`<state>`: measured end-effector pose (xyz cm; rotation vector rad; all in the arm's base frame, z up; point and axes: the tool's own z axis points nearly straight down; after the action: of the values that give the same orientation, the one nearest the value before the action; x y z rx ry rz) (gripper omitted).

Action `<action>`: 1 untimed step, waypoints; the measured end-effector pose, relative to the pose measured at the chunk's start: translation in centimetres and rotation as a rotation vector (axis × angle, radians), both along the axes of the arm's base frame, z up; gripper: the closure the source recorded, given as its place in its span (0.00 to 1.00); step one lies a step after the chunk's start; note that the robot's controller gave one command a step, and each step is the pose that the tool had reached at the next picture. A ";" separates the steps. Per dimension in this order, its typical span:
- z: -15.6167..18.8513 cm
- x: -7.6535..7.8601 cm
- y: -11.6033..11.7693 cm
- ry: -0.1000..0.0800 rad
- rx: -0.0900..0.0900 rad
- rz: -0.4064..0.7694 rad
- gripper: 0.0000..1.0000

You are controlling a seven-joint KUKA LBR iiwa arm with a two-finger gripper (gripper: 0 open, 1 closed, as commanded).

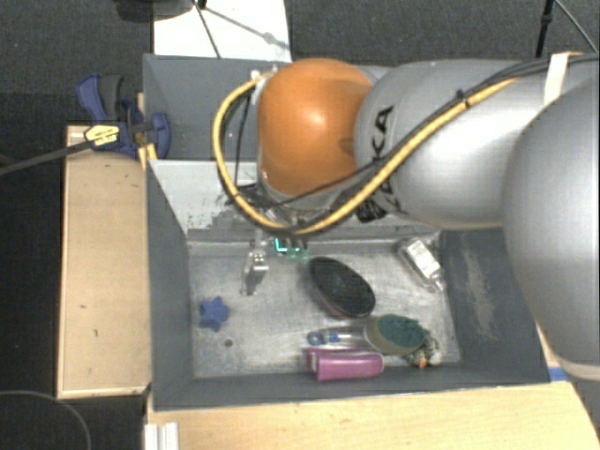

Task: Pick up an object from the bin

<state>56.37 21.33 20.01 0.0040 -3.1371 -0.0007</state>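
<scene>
While the gripper (253, 272) hung over grey bin (234, 350) floor, its open-or-closed state could not be told | blue piece (214, 313) near

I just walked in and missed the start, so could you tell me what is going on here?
A robot arm reaches from the right into a grey bin. Its gripper hangs low near the back wall, over bare floor between a small blue piece and a black oval brush. A purple tube, a dark green disc and a clear bottle lie farther right, all resting on the floor.
</scene>
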 end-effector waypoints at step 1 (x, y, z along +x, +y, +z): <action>-13.0 -3.5 3.7 -0.003 -0.002 0.500 0.00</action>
<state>52.85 25.07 7.03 0.7815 -3.0414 0.0048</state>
